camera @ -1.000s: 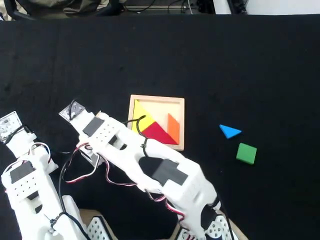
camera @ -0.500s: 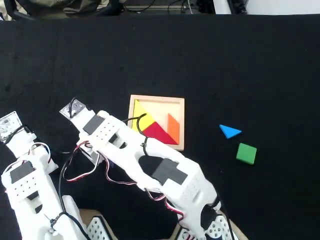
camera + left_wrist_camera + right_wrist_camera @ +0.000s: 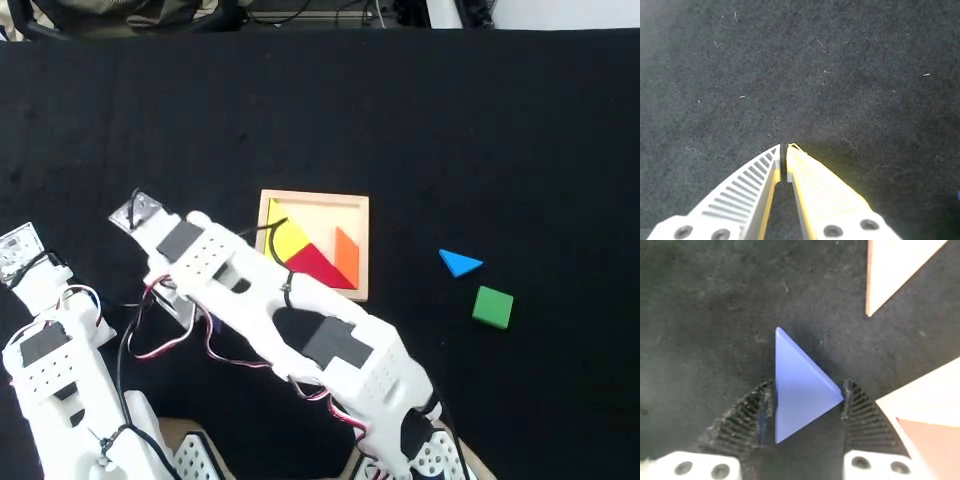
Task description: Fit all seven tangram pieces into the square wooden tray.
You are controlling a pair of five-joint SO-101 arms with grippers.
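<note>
The right claw (image 3: 807,388), pinched on the violet triangle (image 3: 796,390), is still just left of the tray (image 3: 313,196). Placement likely waits. The left claw (image 3: 785,149) sits closed, empty.

A bench (image 3: 400,120) covered in black cloth is seen from above. A square wooden tray (image 3: 313,196) is set flat on it near the middle. A blue triangle (image 3: 459,262) is laid well apart at the tray's 3 o'clock, and a green square (image 3: 492,307) is placed near that triangle, at its 5 o'clock. A violet-blue triangle (image 3: 797,385) is shown held in the right claw.
</note>
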